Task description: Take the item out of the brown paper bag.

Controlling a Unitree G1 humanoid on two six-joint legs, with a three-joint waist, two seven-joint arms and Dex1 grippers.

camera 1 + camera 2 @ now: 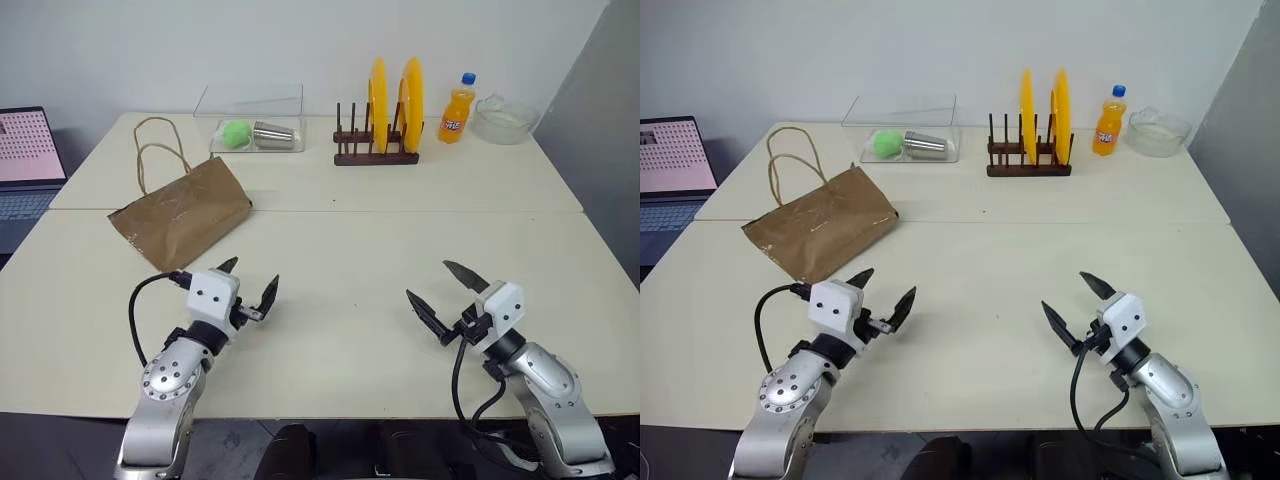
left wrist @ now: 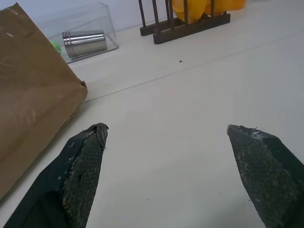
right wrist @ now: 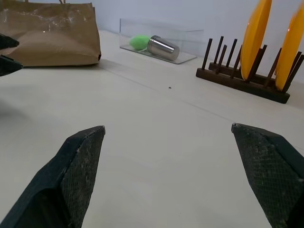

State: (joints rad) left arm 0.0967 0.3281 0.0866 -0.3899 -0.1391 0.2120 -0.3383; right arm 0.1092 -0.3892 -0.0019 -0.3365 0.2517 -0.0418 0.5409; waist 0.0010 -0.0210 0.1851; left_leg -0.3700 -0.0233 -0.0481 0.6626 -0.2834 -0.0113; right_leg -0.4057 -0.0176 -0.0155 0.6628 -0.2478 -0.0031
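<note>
We see the bag (image 1: 182, 209) lying flat at 11 o'clock on the surface (image 1: 350, 260). Left end effector (image 1: 250, 287) and right end effector (image 1: 447, 288) hover wide open, holding nothing.

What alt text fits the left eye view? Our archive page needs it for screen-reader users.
A brown paper bag lies flat on a pale table, with the open left claw and open right claw hovering nearer the camera. Behind stand a clear box, plate rack and orange bottle.

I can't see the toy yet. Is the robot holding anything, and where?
Nothing is held: left gripper and right gripper both hover open.
</note>
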